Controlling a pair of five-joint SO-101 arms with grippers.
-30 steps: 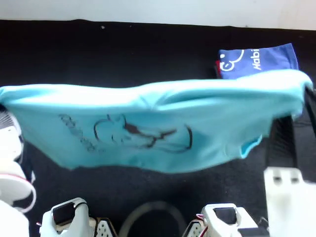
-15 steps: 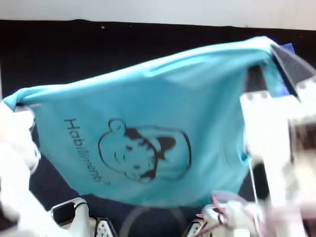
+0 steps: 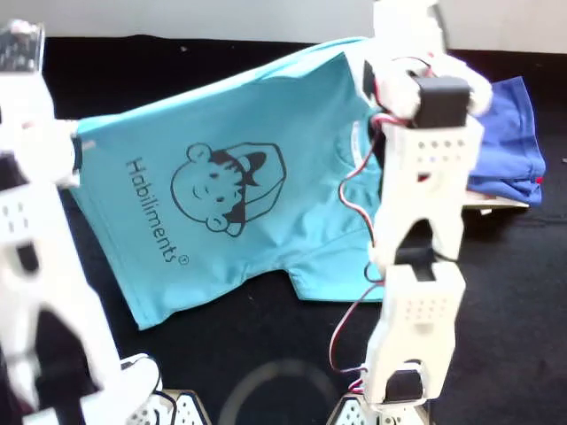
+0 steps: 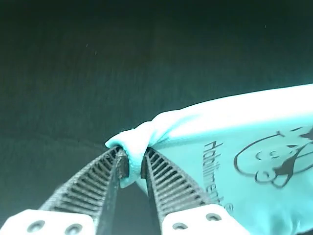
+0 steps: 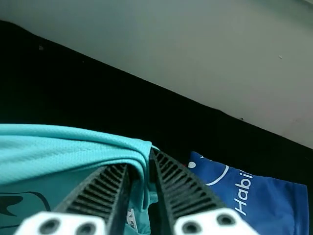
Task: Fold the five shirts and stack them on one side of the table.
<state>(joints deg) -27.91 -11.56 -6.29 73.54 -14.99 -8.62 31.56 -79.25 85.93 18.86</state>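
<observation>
Turquoise shirt [image 3: 266, 221]: hung spread print-up, clamped at opposite ends by left gripper [image 4: 131, 164] and right gripper [image 5: 141, 164]. Looked like the spreading step; needed lowering flat onto the table [image 3: 514, 310] next.

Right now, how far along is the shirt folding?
Done: one blue shirt looks folded and lies at the far right of the table. In hand: the turquoise shirt is spread open, print up, unfolded, with the left gripper and right gripper each shut on an edge. Left: folding this one, stacking it, then the rest of the five.
</observation>
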